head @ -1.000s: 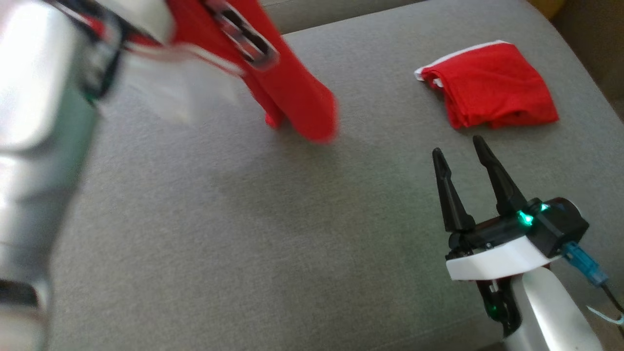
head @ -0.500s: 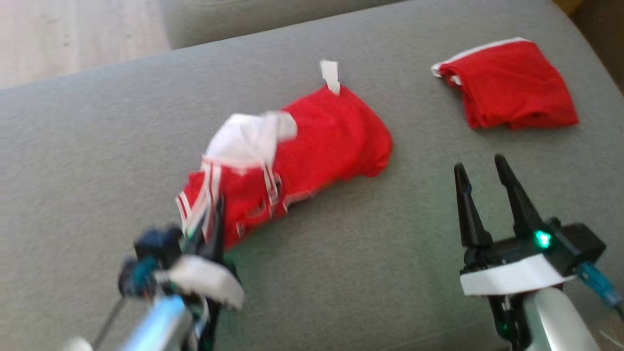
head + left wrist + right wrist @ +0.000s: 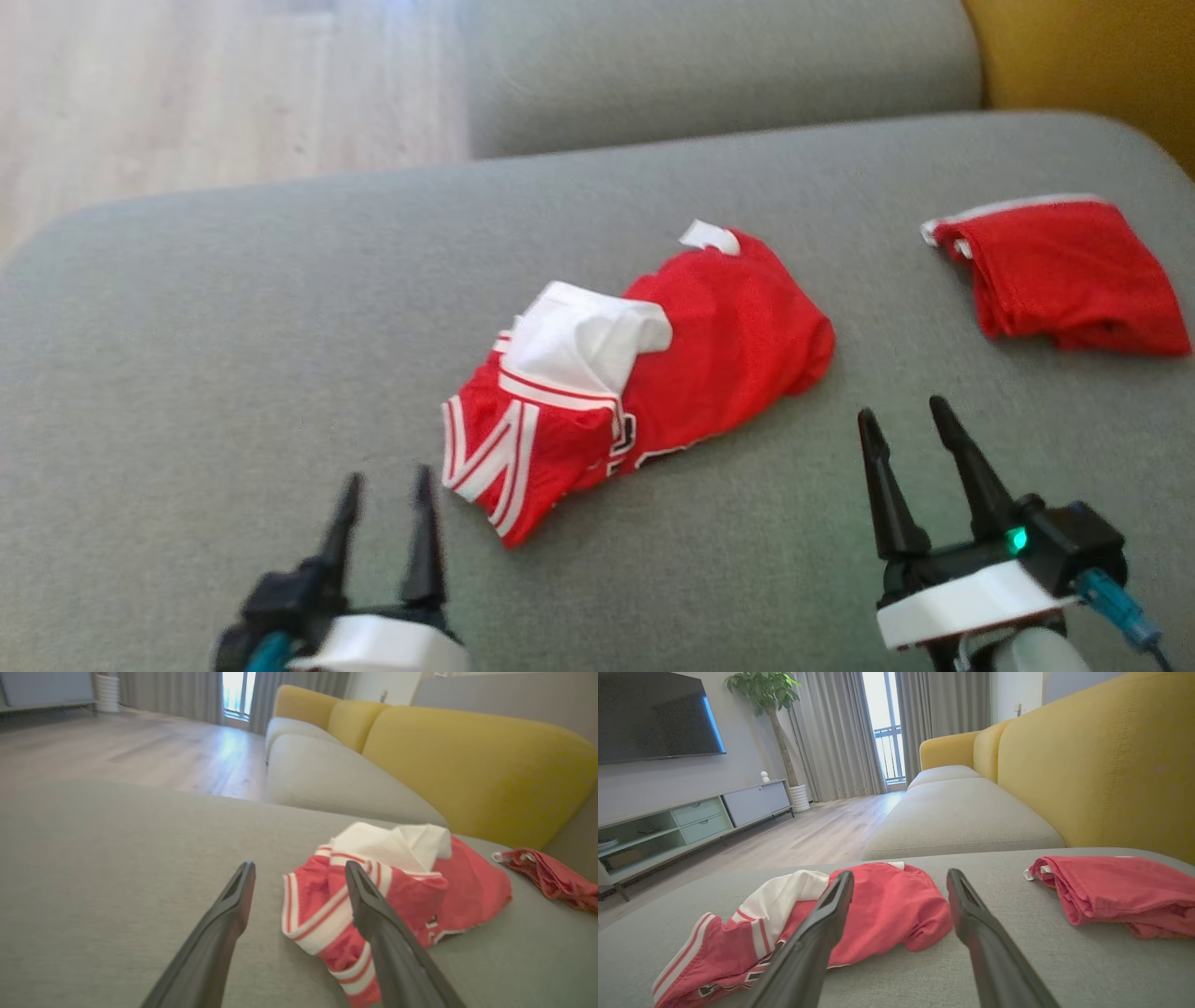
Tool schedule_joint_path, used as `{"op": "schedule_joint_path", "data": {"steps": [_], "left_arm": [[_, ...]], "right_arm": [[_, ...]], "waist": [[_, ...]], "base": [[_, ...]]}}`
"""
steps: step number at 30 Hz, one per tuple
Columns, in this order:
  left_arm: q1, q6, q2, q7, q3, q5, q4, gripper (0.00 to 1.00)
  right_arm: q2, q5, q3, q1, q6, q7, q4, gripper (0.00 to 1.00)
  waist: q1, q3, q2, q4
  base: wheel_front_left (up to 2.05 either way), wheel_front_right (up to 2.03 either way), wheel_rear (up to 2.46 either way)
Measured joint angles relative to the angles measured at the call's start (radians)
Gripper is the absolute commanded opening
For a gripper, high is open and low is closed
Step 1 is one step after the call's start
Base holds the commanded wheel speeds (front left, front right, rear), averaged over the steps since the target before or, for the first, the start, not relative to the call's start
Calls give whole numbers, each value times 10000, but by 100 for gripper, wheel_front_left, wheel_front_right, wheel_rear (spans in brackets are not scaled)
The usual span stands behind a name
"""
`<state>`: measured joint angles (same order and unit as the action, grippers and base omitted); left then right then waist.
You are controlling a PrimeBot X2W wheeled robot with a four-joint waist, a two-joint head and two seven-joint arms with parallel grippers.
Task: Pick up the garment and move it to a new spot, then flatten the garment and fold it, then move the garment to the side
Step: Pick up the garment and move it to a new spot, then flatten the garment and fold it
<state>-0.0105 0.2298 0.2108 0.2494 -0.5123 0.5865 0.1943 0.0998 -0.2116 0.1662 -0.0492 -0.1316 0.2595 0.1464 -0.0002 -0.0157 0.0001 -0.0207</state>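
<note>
Lying loose on the sofa cushion (image 3: 233,327): crumpled garment (image 3: 709,345)

Red with white stripes, bunched near the middle of the grey cushion, striped end toward the near edge, white inner fabric turned up on top. Left gripper (image 3: 388,476) by the near edge, just beside that striped end and apart from it, fingers spread wide, holding nothing. Right gripper (image 3: 902,411) likewise spread and empty, by the near edge, off the right side of the heap. Folded red cloth (image 3: 1064,280) well apart, toward the far right corner.
</note>
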Motion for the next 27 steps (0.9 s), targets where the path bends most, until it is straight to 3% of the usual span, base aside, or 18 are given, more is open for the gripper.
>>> {"op": "schedule_joint_path", "data": {"steps": [6,11,19,27], "left_arm": [[1217,63,-259,17,1670,-1162,-1160,100],[2168,-240,-441,27,2683,-2079,-1381,100],[2865,-911,-918,27,2872,-3390,-1365,100],[2853,-1342,-1214,27,3168,-3781,-1156,100]], "right_arm": [[-169,0,-12,-181,0,-2,240,100],[-222,4,-96,-567,0,-2,332,100],[-249,92,-148,-1024,0,-2,458,100],[-284,92,-132,-1073,0,-2,495,100]], "waist": [[0,659,0,514],[0,1039,0,724],[1,1262,0,763],[2,1300,0,627]], "base": [[0,0,0],[0,0,0],[0,0,0],[0,0,0]]}}
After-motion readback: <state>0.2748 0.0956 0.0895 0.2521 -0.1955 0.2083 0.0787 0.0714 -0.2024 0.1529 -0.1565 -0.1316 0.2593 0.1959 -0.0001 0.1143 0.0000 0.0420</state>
